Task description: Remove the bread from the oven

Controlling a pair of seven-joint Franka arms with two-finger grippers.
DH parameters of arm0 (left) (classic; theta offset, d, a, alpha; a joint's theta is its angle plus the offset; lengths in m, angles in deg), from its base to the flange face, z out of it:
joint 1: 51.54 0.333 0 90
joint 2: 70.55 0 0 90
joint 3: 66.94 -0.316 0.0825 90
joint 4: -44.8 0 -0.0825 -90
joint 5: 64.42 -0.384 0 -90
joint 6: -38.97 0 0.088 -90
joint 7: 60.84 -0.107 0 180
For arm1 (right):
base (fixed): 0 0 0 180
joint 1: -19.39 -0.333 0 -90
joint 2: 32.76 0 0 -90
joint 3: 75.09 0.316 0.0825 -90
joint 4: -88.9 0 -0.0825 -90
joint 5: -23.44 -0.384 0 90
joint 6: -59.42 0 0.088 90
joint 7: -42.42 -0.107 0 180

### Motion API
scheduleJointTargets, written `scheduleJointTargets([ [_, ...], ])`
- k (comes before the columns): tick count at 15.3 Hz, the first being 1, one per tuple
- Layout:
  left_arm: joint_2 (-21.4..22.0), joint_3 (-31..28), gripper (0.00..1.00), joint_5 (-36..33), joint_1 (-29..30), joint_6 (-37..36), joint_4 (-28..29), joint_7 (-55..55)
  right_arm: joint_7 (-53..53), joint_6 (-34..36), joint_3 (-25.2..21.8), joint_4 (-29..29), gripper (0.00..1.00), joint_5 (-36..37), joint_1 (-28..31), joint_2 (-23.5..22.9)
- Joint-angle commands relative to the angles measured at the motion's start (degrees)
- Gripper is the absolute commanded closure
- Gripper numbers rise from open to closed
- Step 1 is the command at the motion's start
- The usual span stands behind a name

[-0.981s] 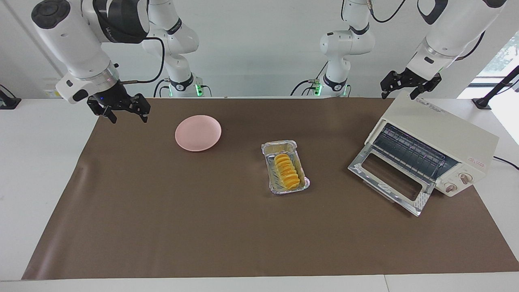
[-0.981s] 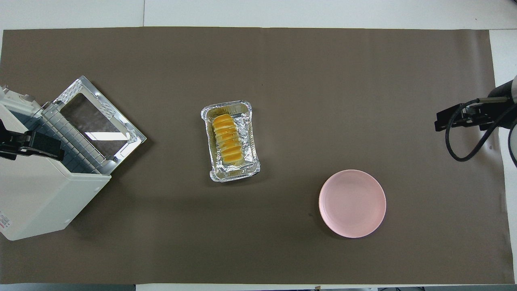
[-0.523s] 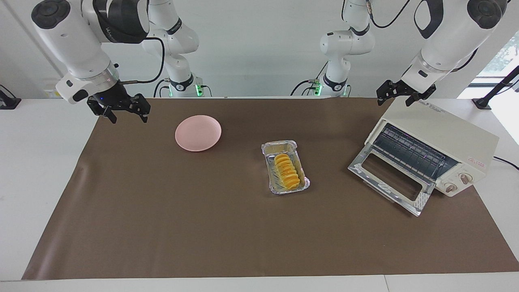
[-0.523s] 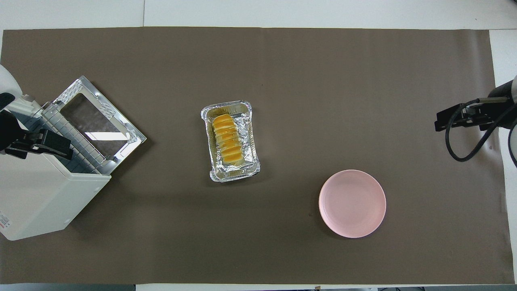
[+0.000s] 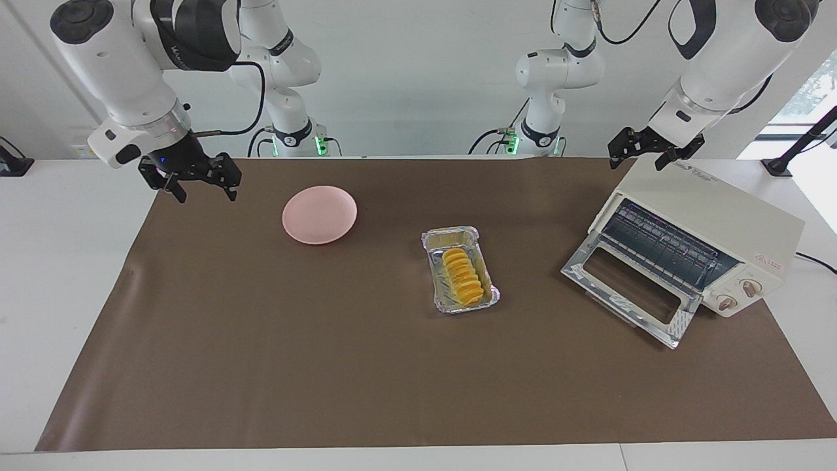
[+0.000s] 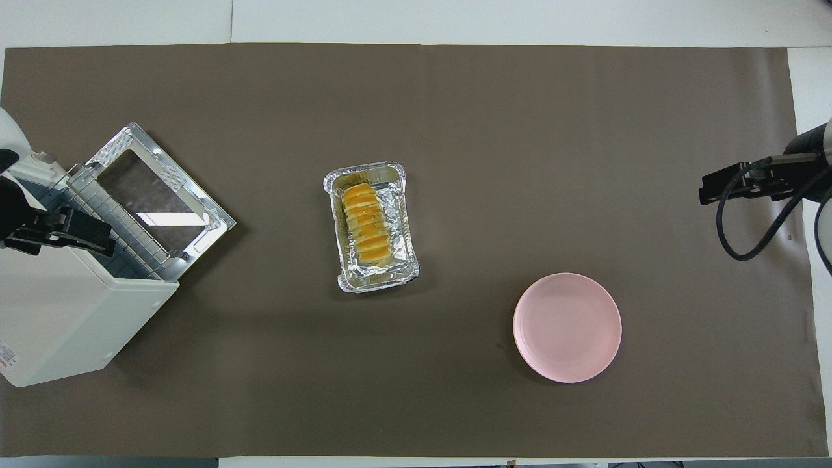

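Observation:
The bread point(image 5: 463, 276) is a ridged golden-yellow loaf lying in a silver foil tray point(image 5: 451, 232) on the middle of the brown mat, also visible from overhead as the bread point(image 6: 365, 223). The cream-white oven point(image 5: 716, 212) stands at the left arm's end of the table. Its glass door point(image 5: 628, 291) is dropped open, and the wire rack inside is bare. My left gripper point(image 5: 637, 160) hangs open and empty over the oven's top edge. My right gripper point(image 5: 204, 193) hangs open and empty over the mat's edge at the right arm's end, beside the pink plate.
A pink plate point(image 5: 320, 214) with nothing on it sits on the mat between the foil tray and the right gripper, nearer to the robots than the tray. The brown mat point(image 5: 294, 366) covers most of the table. A black stand is by the oven's end.
The left gripper has barely moved over the oven's top. The right gripper has barely moved. Bread, tray, plate and oven have not moved.

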Motion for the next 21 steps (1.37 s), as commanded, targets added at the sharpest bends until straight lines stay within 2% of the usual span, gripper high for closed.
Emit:
scheduleJointTargets([
  [1,1.6,0.3,0.00,0.8,0.9,0.6,0.7,-0.6,3.5,-3.4,0.7,5.4,0.00,-0.3,0.2,2.7],
  [3,1.6,0.3,0.00,0.8,0.9,0.6,0.7,-0.6,1.5,-4.1,1.6,5.5,0.00,-0.3,-1.1,2.1],
  [8,1.6,0.3,0.00,0.8,0.9,0.6,0.7,-0.6,-10.9,-11.5,1.7,4.3,0.00,-0.5,-11.3,-4.4],
  [11,1.6,0.3,0.00,0.8,0.9,0.6,0.7,-0.6,-21.5,-14.4,1.8,0.3,0.00,-2.4,-18.5,-10.4],
  [14,1.6,0.3,0.00,0.8,0.9,0.6,0.7,-0.6,-27.8,-17.1,1.8,-2.9,0.00,-3.9,-22.8,-15.1],
  [18,1.6,0.3,0.00,0.8,0.9,0.6,0.7,-0.6,-31.0,-15.3,1.8,-13.0,0.00,-4.6,-27.0,-24.2],
  [21,1.6,0.3,0.00,0.8,0.9,0.6,0.7,-0.6,-34.8,-17.5,1.8,-13.2,0.00,-4.5,-28.9,-27.2],
])
